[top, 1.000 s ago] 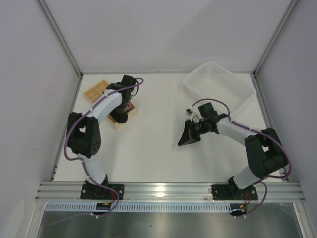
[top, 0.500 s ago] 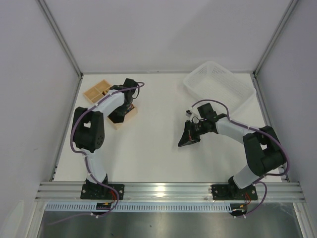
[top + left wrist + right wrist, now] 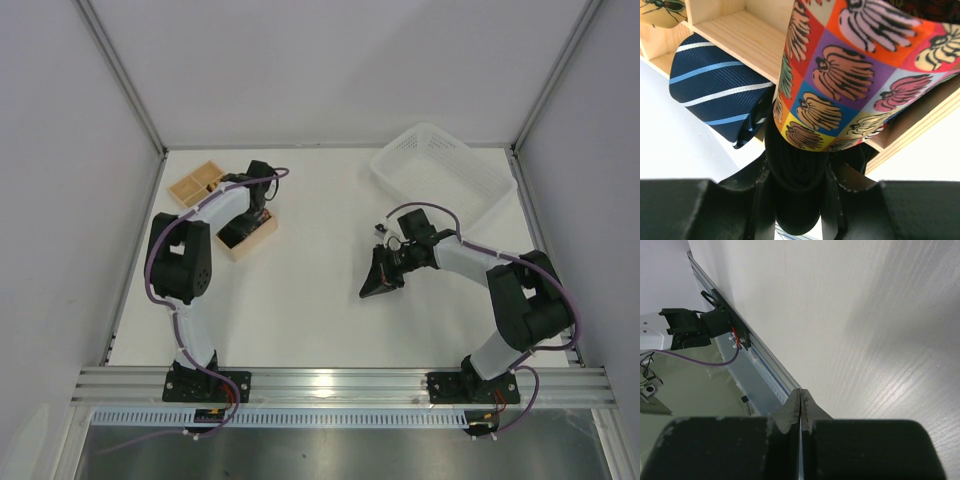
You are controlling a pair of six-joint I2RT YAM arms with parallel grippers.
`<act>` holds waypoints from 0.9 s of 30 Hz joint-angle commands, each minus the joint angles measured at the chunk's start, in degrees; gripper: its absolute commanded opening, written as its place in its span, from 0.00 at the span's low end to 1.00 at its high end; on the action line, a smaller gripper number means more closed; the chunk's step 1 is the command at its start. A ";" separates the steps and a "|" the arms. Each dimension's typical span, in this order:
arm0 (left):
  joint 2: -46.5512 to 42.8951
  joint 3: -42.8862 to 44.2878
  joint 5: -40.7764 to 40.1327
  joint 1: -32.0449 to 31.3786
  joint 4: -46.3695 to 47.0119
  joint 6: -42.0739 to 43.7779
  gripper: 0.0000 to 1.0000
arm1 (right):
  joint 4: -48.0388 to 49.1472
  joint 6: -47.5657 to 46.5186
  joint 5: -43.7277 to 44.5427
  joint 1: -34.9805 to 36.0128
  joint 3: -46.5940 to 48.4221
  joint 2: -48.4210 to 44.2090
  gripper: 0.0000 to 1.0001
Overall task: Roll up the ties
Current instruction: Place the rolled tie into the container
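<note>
The fingers (image 3: 759,197) of the left gripper (image 3: 797,167) are clamping a black rolled tie (image 3: 795,205) from both sides. The coil is sitting between them at the front edge of a wooden organiser (image 3: 740,32). The right gripper (image 3: 799,400) is pointing at the tabletop near the middle, its jaws pressed flat together and grasping nothing.

The white table (image 3: 310,310) is carrying everything. A white mesh basket (image 3: 445,170) is sitting at its far right corner. In the overhead view the organiser is lying at the far left under the left wrist, and its far compartments are reaching on toward the corner.

In the left wrist view, a bright tie (image 3: 865,65) printed with banana bunches in coloured squares is pressing against the black coil from above. A rolled navy striped tie (image 3: 715,85) is resting in the next compartment to the left, jutting past the wooden edge. A scrap of yellow insect-print fabric (image 3: 660,7) is peeking in at the upper left corner.
</note>
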 commanded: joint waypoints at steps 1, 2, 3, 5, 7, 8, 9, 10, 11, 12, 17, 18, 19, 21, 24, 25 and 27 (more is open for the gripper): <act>-0.36 0.33 1.71 0.63 0.40 0.03 0.25 | -0.18 -0.83 -1.21 -0.23 2.25 0.69 0.00; -0.62 0.15 1.71 0.63 0.49 0.02 0.27 | -0.17 -0.83 -1.30 -0.23 2.25 0.87 0.00; -0.71 -0.11 1.71 0.72 0.58 -0.06 0.34 | -0.26 -0.92 -1.21 -0.23 2.34 0.87 0.00; -1.41 -0.64 1.53 0.72 0.84 -0.06 0.40 | -0.09 -0.92 -1.12 -0.23 2.25 0.96 0.00; -2.03 -1.43 1.97 0.89 1.02 -0.15 0.47 | -0.09 -0.92 -1.21 -0.15 2.08 1.05 0.00; -2.12 -1.61 2.06 0.89 1.10 -0.24 0.50 | 0.00 -0.92 -1.21 -0.15 1.99 0.96 0.00; -1.94 -1.87 1.97 0.98 0.93 -0.15 0.51 | 0.00 -0.92 -1.13 -0.23 1.90 0.96 0.00; -2.03 -1.87 2.06 0.98 0.84 -0.50 0.53 | 0.00 -0.92 -1.12 -0.23 1.90 0.96 0.00; -2.20 -1.96 2.32 0.98 0.75 -0.59 0.57 | 0.09 -0.83 -1.21 -0.23 1.99 1.05 0.00; -2.21 -2.05 2.50 0.98 0.75 -0.76 0.59 | 0.09 -0.92 -1.21 -0.23 1.99 1.05 0.00; -3.17 -2.66 2.15 0.98 0.92 -1.64 0.63 | 0.18 -0.74 -1.39 -0.15 1.90 1.05 0.00; -3.61 -2.92 2.32 1.07 1.19 -1.64 0.64 | 0.18 -0.83 -1.39 -0.15 1.99 1.05 0.00; -4.13 -3.27 2.32 1.07 1.28 -1.91 0.64 | 0.09 -0.74 -1.39 -0.15 1.99 0.96 0.00; -4.58 -3.63 2.41 1.16 1.02 -2.00 0.66 | 0.00 -0.83 -1.39 -0.06 1.90 0.96 0.00; -5.11 -3.72 2.85 1.33 1.02 -2.08 0.69 | 0.09 -0.83 -1.48 0.03 1.99 1.05 0.00; -5.19 -3.72 2.85 1.42 0.93 -2.17 0.69 | 0.09 -0.74 -1.48 0.12 2.08 1.05 0.00; -5.19 -3.19 2.85 1.51 0.32 -2.52 0.69 | 0.09 -0.83 -1.39 0.29 2.08 1.05 0.00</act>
